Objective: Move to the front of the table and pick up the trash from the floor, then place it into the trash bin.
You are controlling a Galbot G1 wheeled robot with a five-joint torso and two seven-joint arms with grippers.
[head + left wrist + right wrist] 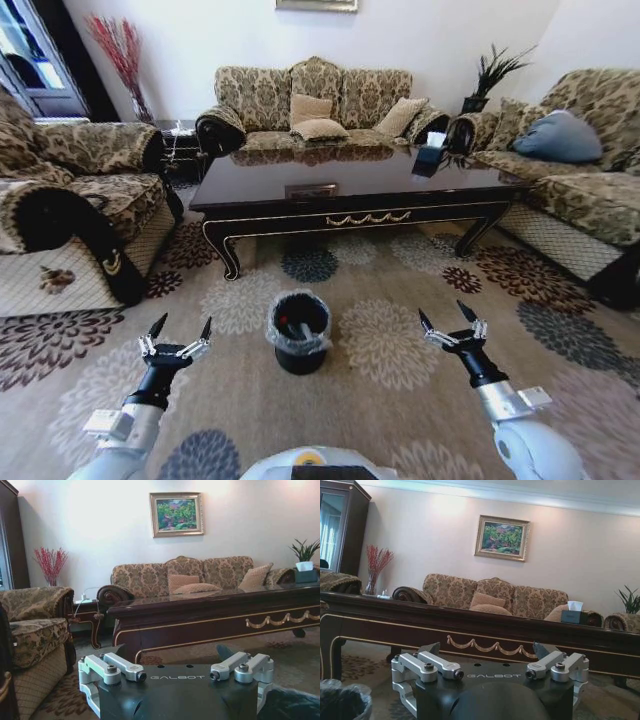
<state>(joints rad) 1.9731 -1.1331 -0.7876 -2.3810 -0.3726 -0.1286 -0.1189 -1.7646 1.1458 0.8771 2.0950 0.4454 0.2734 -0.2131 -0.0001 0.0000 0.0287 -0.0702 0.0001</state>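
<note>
- Bench [350, 185]: long, low, with a glossy dark top and gold scroll trim on its front; it stands across the middle of the room, ahead of the robot, with a sofa [320, 105] behind it
- Trash bin [299, 332]: small, round and black, lined with a clear plastic bag folded over the rim; it stands upright on the patterned carpet [380, 350], in front of the bench and between the two arms
- Bin contents: a dark shape with a thin reddish piece lies inside; what it is cannot be made out
- Left gripper [180, 333]: held low above the carpet, to the left of the bin and apart from it; its two pointed fingers are spread wide with nothing between them
- Right gripper [447, 318]: held low above the carpet, to the right of the bin and well apart from it; its fingers are spread wide and empty
- Both grippers point toward the bench at about the same height
- Right wrist view: the bagged rim of the bin [342, 700] shows low at the edge, with the bench front [485, 640] beyond
- Tissue box [431, 155]: dark, with white tissue, resting on the far right end of the bench top
- An armchair stands at the left end of the bench, another sofa at the right
</note>
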